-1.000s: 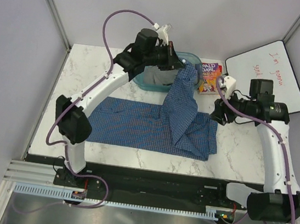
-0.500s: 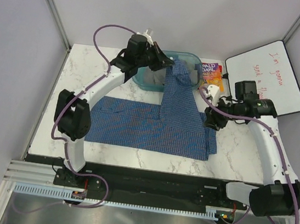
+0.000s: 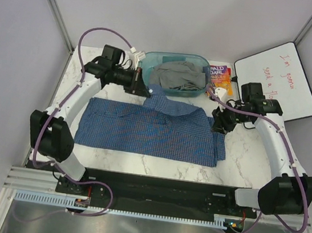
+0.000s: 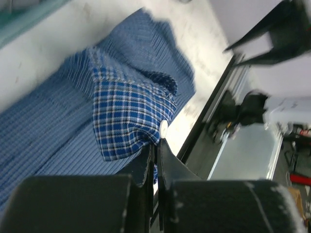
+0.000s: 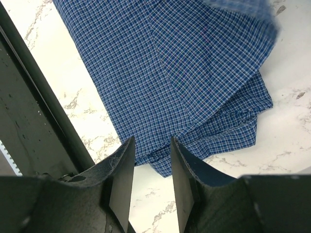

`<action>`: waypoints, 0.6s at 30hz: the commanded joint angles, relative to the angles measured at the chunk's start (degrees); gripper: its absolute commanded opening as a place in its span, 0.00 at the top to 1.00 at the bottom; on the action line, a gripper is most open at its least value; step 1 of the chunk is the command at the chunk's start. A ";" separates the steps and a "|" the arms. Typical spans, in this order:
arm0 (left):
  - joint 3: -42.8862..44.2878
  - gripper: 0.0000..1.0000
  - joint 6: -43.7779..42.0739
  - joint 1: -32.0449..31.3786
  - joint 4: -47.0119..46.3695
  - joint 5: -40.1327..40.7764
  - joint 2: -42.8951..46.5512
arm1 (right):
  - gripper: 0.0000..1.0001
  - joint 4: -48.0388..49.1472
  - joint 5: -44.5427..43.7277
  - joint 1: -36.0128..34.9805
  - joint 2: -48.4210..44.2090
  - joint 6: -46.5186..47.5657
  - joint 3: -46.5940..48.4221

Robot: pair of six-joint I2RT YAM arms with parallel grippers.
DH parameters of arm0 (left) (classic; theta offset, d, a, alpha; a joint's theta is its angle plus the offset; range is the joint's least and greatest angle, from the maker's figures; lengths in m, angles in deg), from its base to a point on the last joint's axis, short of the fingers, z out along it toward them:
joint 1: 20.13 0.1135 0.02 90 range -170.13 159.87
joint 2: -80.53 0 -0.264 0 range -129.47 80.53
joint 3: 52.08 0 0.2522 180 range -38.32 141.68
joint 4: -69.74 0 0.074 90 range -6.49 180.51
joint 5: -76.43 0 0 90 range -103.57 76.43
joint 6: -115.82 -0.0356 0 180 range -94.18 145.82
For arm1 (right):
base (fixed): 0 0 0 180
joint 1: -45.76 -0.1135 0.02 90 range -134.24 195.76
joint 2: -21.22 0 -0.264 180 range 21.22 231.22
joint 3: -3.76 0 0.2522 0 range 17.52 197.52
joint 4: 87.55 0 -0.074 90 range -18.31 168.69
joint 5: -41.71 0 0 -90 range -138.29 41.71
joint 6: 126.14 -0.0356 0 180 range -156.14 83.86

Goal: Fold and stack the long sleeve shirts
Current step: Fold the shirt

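A blue fine-checked long sleeve shirt (image 3: 143,129) lies spread across the middle of the marble table (image 3: 243,156). My left gripper (image 3: 144,87) is at the shirt's far edge, beside the bin, and is shut on a fold of the cloth. In the left wrist view the checked fold (image 4: 126,111) with a small white button (image 4: 164,127) bunches right at my left gripper (image 4: 155,145). My right gripper (image 3: 219,125) hovers over the shirt's right edge. In the right wrist view that gripper (image 5: 150,143) is open with nothing between its fingers, and the shirt's rumpled corner (image 5: 184,73) lies below.
A teal bin (image 3: 200,62) with grey clothing (image 3: 175,76) stands at the back of the table. A colourful book (image 3: 218,79) lies to its right, and a whiteboard (image 3: 276,75) with red writing at the far right. The black rail (image 3: 158,188) runs along the near edge.
My left arm has swung left and down, bringing the lifted part of the shirt from up over the bin to above the spread cloth. My right gripper has moved closer to the shirt's right edge, its jaws narrowing.
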 commanded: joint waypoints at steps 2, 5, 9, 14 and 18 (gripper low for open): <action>-4.43 0.97 -27.11 6.56 22.18 -0.94 -1.42 | 0.57 1.81 1.26 0.04 1.40 -1.49 -0.54; -4.43 0.96 -34.14 8.68 24.75 3.53 -1.51 | 0.57 2.16 -0.06 0.04 1.58 -0.97 -1.86; -4.96 0.96 -41.53 10.36 28.00 7.94 -1.16 | 0.57 2.95 -1.99 0.04 2.11 -0.62 -3.71; -3.47 0.96 -44.18 13.78 31.52 9.26 -1.77 | 0.56 4.09 -3.31 0.04 3.07 -0.53 -4.94; -3.20 0.95 -46.63 16.60 32.67 11.11 -2.91 | 0.56 4.35 -3.93 -0.05 3.78 -0.53 -5.20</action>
